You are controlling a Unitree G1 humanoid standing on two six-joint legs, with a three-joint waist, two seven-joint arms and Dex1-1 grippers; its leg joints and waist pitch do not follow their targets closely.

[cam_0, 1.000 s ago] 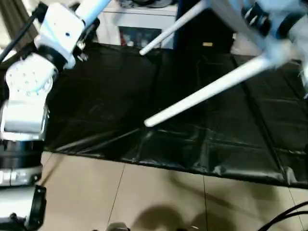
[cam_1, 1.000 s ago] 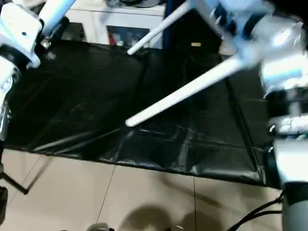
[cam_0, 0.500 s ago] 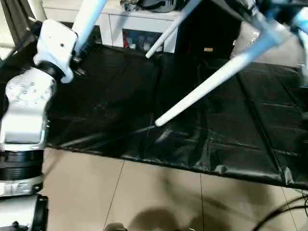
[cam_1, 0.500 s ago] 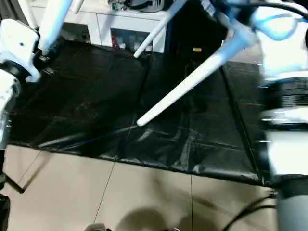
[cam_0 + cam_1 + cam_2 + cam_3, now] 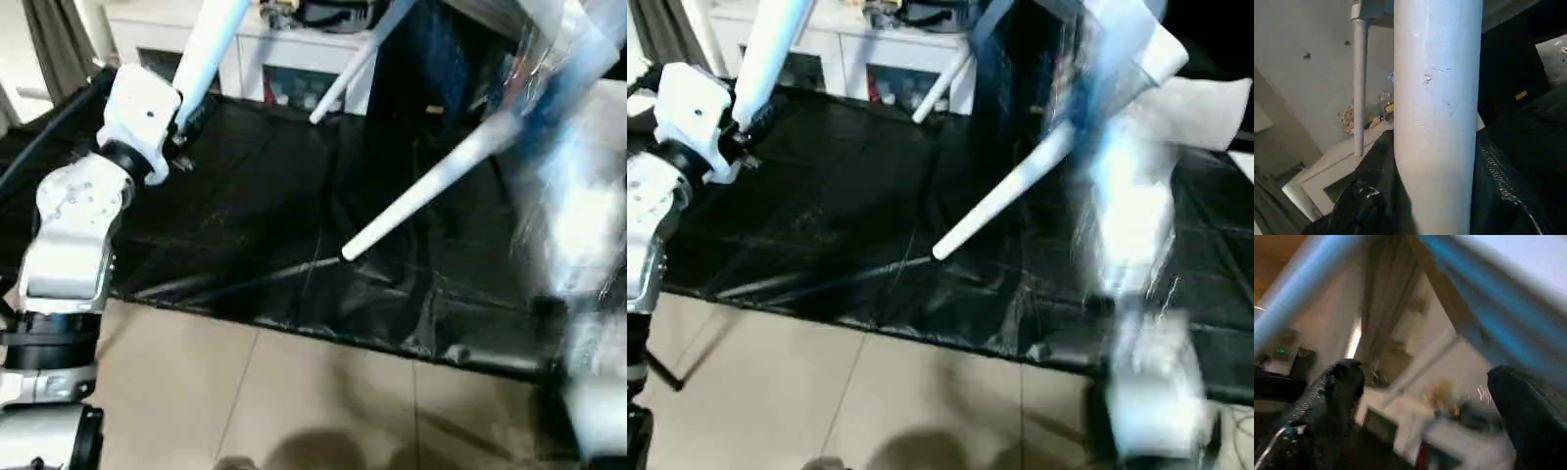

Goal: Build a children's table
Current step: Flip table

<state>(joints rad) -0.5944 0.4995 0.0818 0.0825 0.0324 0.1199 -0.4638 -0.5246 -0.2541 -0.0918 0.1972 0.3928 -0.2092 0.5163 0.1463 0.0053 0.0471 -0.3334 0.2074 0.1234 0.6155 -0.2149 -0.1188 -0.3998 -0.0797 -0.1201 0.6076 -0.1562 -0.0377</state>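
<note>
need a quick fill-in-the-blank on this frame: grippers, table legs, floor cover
The left gripper is shut on a white table ____.
The right gripper has its fingers spread ____.
The black sheet lies on a ____ floor.
The free leg slopes down, its tip over the ____ sheet.

Missing: leg; open; tiled; black

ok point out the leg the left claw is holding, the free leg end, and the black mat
held leg [image 5: 1437, 112]: left wrist view, middle of the tube
free leg end [image 5: 353, 252]: left eye view, tip of the tube
black mat [image 5: 245, 196]: left eye view, bare part
</note>
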